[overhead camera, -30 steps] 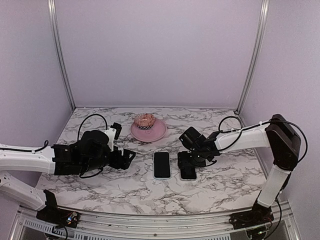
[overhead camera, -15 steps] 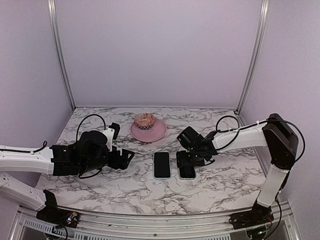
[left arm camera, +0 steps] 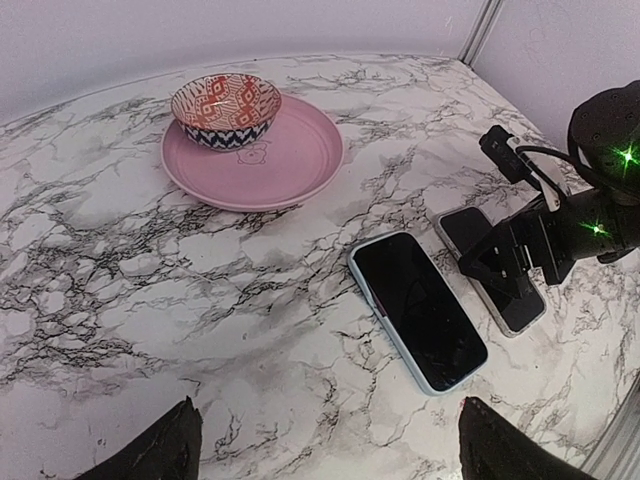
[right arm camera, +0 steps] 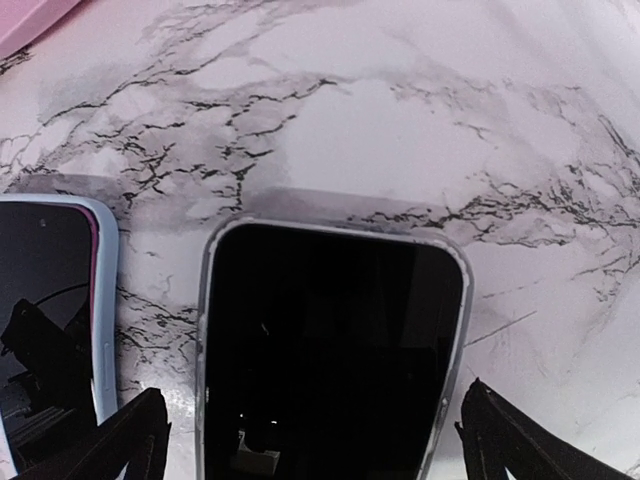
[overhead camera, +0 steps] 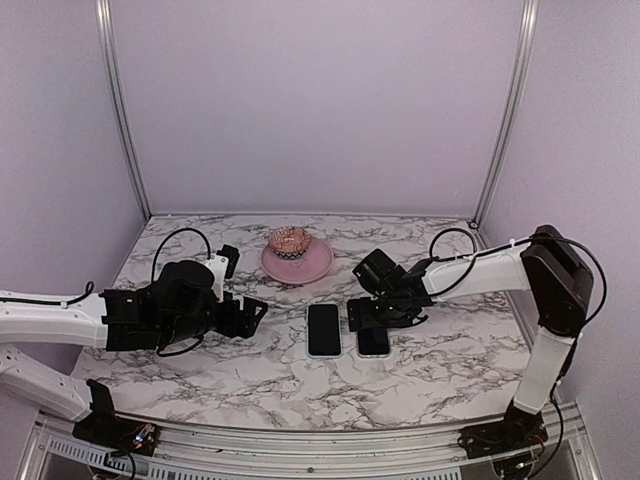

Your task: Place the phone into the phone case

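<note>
The phone (overhead camera: 374, 342) lies flat, screen up, right of centre; it also shows in the right wrist view (right arm camera: 330, 350) and the left wrist view (left arm camera: 512, 300). A thin see-through rim (right arm camera: 207, 330) runs round it and looks like the phone case's edge; the case's back is hidden. My right gripper (overhead camera: 372, 318) is open just above the phone's far end, its fingertips (right arm camera: 125, 445) either side of the phone's width. My left gripper (overhead camera: 250, 315) is open and empty, well above bare marble left of both phones; in its own view (left arm camera: 335, 462) the fingertips show at the bottom corners.
A second dark-screened phone in a pale grey-blue shell (overhead camera: 323, 330) lies just left of the first, nearly parallel (left arm camera: 418, 310). A pink plate (overhead camera: 310, 268) holding a patterned bowl (overhead camera: 289, 240) stands behind them. Walls close the back and sides.
My right gripper has shifted slightly left over the phone's far end. The left arm has barely moved. The right phone has shifted slightly left; the other lies where it was.
</note>
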{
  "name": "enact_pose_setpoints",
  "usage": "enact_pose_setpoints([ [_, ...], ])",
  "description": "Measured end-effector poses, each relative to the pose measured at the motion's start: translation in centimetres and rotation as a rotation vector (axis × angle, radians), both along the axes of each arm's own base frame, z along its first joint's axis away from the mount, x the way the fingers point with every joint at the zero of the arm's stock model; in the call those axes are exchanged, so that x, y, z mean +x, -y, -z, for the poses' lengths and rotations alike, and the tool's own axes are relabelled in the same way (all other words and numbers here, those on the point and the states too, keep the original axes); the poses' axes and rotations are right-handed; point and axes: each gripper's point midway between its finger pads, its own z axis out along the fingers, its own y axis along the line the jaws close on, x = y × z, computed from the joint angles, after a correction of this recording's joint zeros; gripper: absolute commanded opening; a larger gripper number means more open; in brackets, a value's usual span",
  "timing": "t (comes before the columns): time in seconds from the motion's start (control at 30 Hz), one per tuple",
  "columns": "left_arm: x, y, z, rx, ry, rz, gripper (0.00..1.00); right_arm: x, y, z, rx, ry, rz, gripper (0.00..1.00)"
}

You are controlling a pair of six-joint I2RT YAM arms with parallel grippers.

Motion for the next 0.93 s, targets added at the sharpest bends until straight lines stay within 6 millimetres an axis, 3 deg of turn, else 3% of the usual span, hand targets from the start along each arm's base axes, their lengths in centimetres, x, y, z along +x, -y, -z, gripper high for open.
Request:
enact_pose_setpoints([
  [0.17, 1.0, -1.3, 0.4, 0.016, -0.014, -0.041, 0.93, 0.7, -0.8, -2.5, 0.065, 0.031, -0.064, 0.99],
  [0.27, 3.6, -4.6, 1.0, 0.039, -0.039, -0.149, 0.94, 2.9, -0.4, -8.0, 0.203, 0.134, -0.115, 0.99],
  [0.33, 5.5, -7.5, 0.9, 0.038, -0.043, -0.246, 0.97, 5.3, 1.8, -13.3, 0.294, 0.269, -0.116, 0.99],
  [0.4, 7.2, -10.5, 0.2, 0.028, -0.029, -0.342, 0.99, 7.7, 6.2, -18.3, 0.350, 0.434, -0.075, 0.99],
  [0.47, 8.4, -13.6, -0.8, 0.010, -0.001, -0.442, 0.99, 8.8, 10.8, -20.7, 0.354, 0.548, -0.023, 0.99],
  [0.53, 9.1, -16.5, -1.6, -0.008, 0.031, -0.531, 0.99, 9.1, 15.6, -20.8, 0.328, 0.607, 0.046, 0.99],
  [0.63, 9.4, -21.2, -1.6, -0.008, 0.073, -0.674, 0.99, 8.1, 20.2, -17.6, 0.256, 0.599, 0.129, 0.99],
  [0.8, 7.9, -26.2, -0.1, 0.081, 0.147, -0.823, 0.99, 5.2, 22.0, -12.8, 0.184, 0.577, 0.169, 0.99],
  [0.93, 6.3, -28.5, 0.9, 0.149, 0.209, -0.885, 0.99, 4.2, 23.1, -11.8, 0.150, 0.623, 0.209, 0.99],
])
